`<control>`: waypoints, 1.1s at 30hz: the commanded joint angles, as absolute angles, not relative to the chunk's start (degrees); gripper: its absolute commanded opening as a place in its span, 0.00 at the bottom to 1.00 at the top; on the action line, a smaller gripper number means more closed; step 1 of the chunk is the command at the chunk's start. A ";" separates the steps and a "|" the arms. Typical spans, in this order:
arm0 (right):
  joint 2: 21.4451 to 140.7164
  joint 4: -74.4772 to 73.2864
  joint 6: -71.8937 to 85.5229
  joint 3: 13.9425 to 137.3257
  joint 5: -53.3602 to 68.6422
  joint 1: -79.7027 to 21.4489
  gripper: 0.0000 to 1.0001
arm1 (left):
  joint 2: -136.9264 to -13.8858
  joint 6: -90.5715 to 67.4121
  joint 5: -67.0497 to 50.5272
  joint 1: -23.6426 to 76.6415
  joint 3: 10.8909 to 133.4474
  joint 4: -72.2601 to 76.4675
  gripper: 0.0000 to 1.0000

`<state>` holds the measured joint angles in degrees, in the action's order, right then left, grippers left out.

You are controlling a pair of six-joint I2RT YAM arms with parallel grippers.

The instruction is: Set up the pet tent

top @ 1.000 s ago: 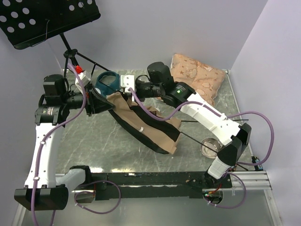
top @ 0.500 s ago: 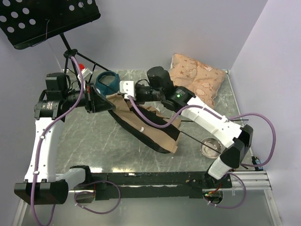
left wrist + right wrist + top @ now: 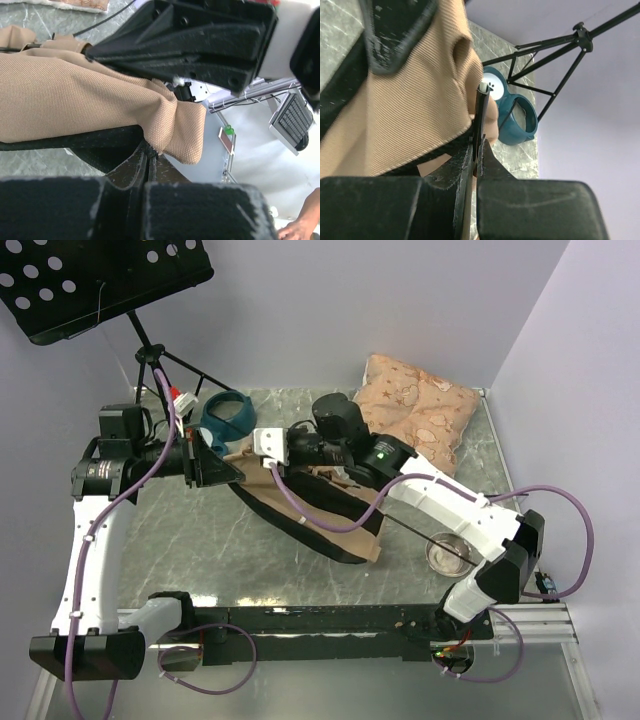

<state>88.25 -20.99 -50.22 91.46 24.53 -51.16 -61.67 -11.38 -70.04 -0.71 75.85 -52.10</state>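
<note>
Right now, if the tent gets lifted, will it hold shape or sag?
Probably floppy: the tent sags in folds where the left hand pinches it. Likely light: thin cloth, slim pole. That pole, in the right hand, may flex.

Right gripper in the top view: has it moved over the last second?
Barely. The right gripper, shut on the pet tent, has stayed almost in place, near the blue bowl.

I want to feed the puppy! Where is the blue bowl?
From above, the blue bowl sits at the back of the table, left of the middle, between the black stand and the tan tent.
</note>
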 commanded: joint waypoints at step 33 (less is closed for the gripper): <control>89.29 -28.30 -55.19 92.11 15.12 -54.49 0.00 | -60.91 -8.36 -64.59 -0.44 75.14 -55.45 0.01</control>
<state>88.03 -22.96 -54.11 90.06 19.46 -54.59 -61.87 -11.33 -62.94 -0.69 73.32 -54.26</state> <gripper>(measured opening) 0.034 0.022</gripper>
